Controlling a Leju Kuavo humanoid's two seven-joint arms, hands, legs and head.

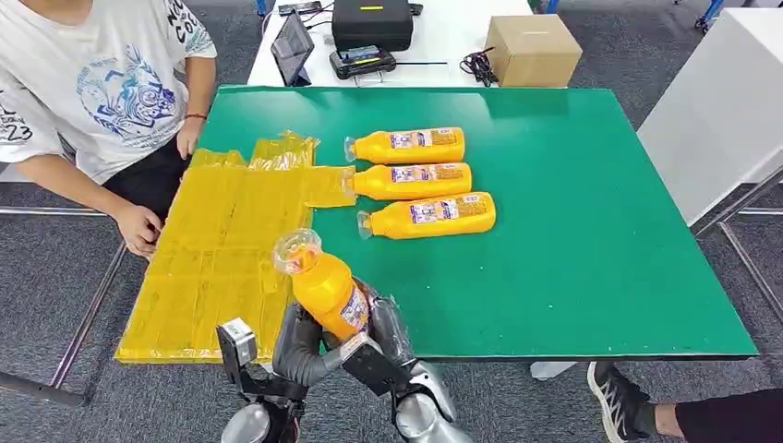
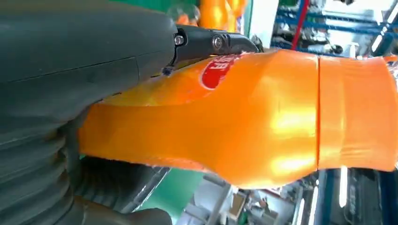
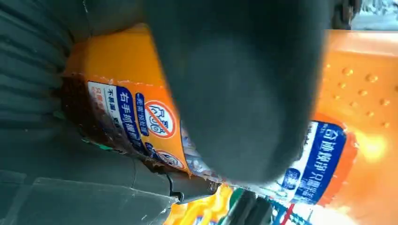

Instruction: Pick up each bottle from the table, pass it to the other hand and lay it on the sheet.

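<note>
Right now both robot hands meet at the near edge of the desk (image 1: 600, 231), the right one wrapped around one orange bottle (image 1: 330, 288). The left robot hand (image 1: 297, 346) is still open beside its lower body on the left, and the right robot hand (image 1: 386, 337) clasps it from the right; in the right wrist view, grey thumb and dark fingers (image 2: 211, 43) press against the orange plastic and its label. The bottle stands tilted, clear cap (image 1: 295, 249) up and leaning toward the yellow sheet (image 1: 222, 249). I judge this to be the hand-over itself.

The risk lies in the release: if one hand lets go before the other has a firm hold, the smooth bottle could slip and drop off the desk edge.

Three more orange bottles (image 1: 415, 180) lie on their sides in a row on the green top, just right of the sheet. A person's hand (image 1: 138, 228) rests at the sheet's left border.
</note>
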